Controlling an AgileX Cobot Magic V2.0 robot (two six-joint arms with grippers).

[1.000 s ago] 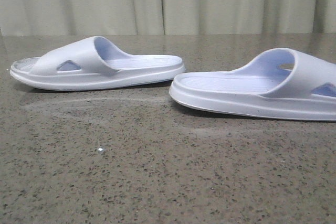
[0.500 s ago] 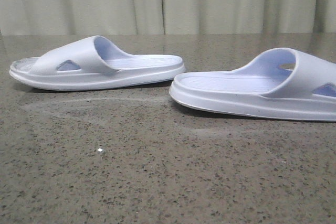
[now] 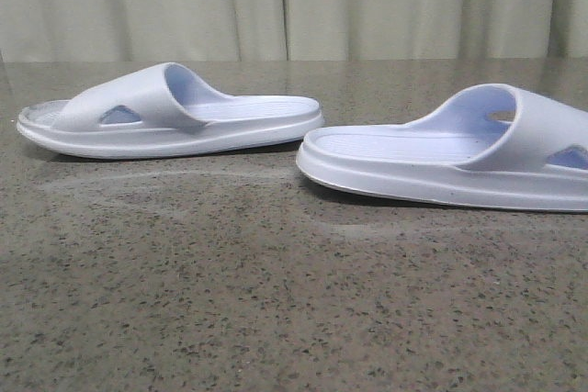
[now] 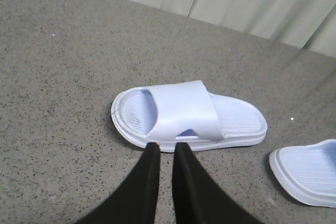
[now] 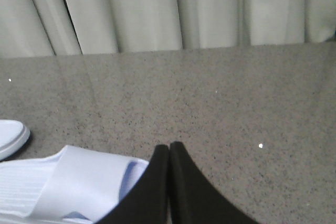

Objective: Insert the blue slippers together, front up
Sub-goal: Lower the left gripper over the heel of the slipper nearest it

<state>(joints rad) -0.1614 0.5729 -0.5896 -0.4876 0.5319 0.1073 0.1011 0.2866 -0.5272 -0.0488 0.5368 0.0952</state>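
The speckled stone surface [image 3: 276, 319] carries two blue slippers: the left slipper [image 3: 170, 117] lies heel-to-heel near the right slipper [image 3: 450, 158], soles down.

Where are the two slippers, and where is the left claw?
Left slipper [image 3: 175, 112], front view, on its wide strap.
Right slipper [image 3: 413, 149], front view, on its ribbed footbed.
Left claw [image 4: 164, 153], left wrist view, between its black fingertips.

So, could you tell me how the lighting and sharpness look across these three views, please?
Front view: soft, even light, a pale sheen streak on the table, thin dark shadows under both slippers, the left slipper and right slipper sharp. Left wrist view: the left gripper slightly soft, the slipper clear. Right wrist view: the right gripper dark and featureless, curtain evenly lit.
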